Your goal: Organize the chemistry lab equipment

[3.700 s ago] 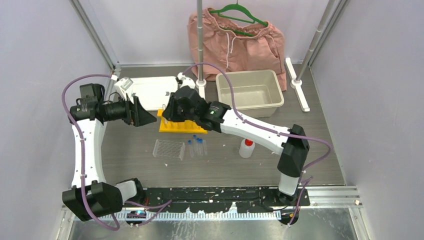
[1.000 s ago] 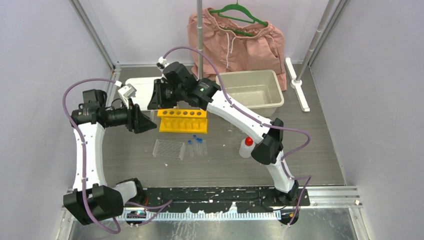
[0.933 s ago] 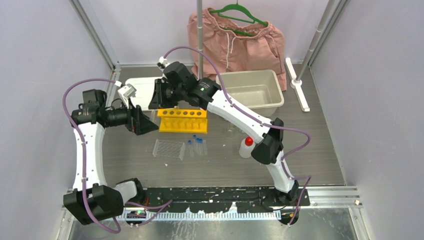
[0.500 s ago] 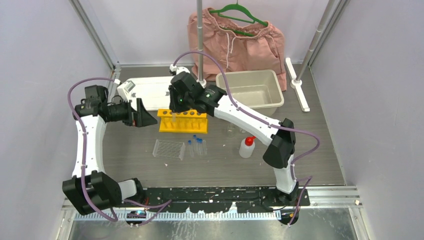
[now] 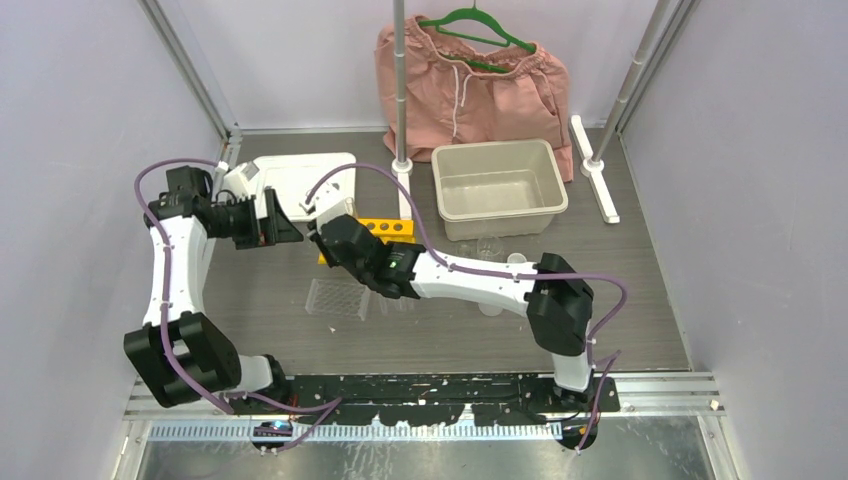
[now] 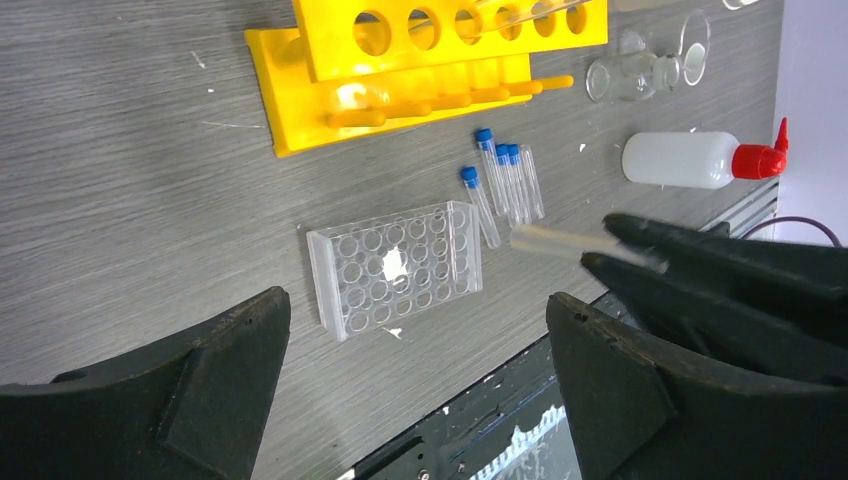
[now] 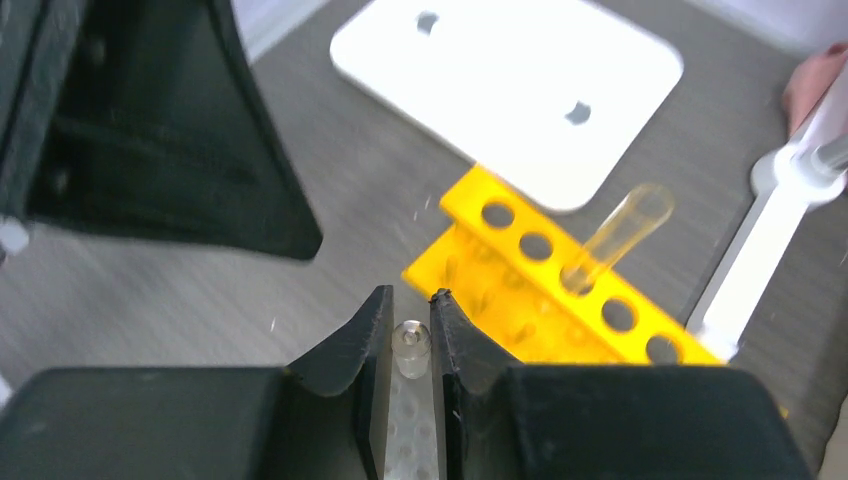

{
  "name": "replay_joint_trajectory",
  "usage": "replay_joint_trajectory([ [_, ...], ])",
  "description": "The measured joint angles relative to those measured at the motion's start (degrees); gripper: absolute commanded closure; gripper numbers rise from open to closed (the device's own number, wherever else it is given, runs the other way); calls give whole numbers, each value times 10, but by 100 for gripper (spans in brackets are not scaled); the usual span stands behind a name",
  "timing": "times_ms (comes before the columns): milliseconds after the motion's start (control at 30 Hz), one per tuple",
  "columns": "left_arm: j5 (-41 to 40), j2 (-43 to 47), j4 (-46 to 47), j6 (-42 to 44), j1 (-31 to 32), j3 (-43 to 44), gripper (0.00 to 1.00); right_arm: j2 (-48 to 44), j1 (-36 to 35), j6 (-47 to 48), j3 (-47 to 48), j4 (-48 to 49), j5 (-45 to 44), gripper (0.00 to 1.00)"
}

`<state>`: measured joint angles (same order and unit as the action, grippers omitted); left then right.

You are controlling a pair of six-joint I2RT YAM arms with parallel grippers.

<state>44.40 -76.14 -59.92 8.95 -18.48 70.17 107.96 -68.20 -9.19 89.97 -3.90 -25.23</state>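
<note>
**Right gripper pinches a clear tube**

The right gripper (image 7: 411, 325) is pressed together on a thin clear tube (image 7: 411, 345). In the left wrist view, the tube pokes out of the gripper and hangs over the table (image 6: 150, 200), near the blue-capped tubes (image 6: 505, 185).

The left gripper (image 6: 412, 298) is spread wide and has nothing in it. It is up over the left side of the table, apart from the right gripper.

Four blue-capped tubes lie flat, side by side, just beside the tray (image 6: 318, 262). The tray is clear, has rows of round holes and sits flat on the table.

The yellow rack (image 7: 540, 270) is behind the tray. A second tube (image 7: 615, 235) leans in one of its holes.

The beakers (image 6: 640, 70) sit at the right end of the rack. The bottle (image 6: 690, 160), white with a red tip, is near them.

A flat white board (image 7: 510, 85) lies behind the rack. A tan tub (image 5: 500, 148) sits at the back, to the right of the board. Pink shorts (image 5: 470, 85) hang behind the tub.
</note>
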Motion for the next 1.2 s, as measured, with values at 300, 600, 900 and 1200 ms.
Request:
replay_joint_trajectory([
  [300,-3,-15,-1,7,-11,2,1,41,15,57,-29,177,-39,99],
  [600,-1,-34,-7,18,-16,19,1,72,15,74,-49,220,-65,99],
  [900,7,-34,-13,23,-16,20,2,73,15,83,-61,253,-82,99],
  [1200,12,-33,-17,35,-16,20,2,90,19,94,-63,263,-86,99],
])
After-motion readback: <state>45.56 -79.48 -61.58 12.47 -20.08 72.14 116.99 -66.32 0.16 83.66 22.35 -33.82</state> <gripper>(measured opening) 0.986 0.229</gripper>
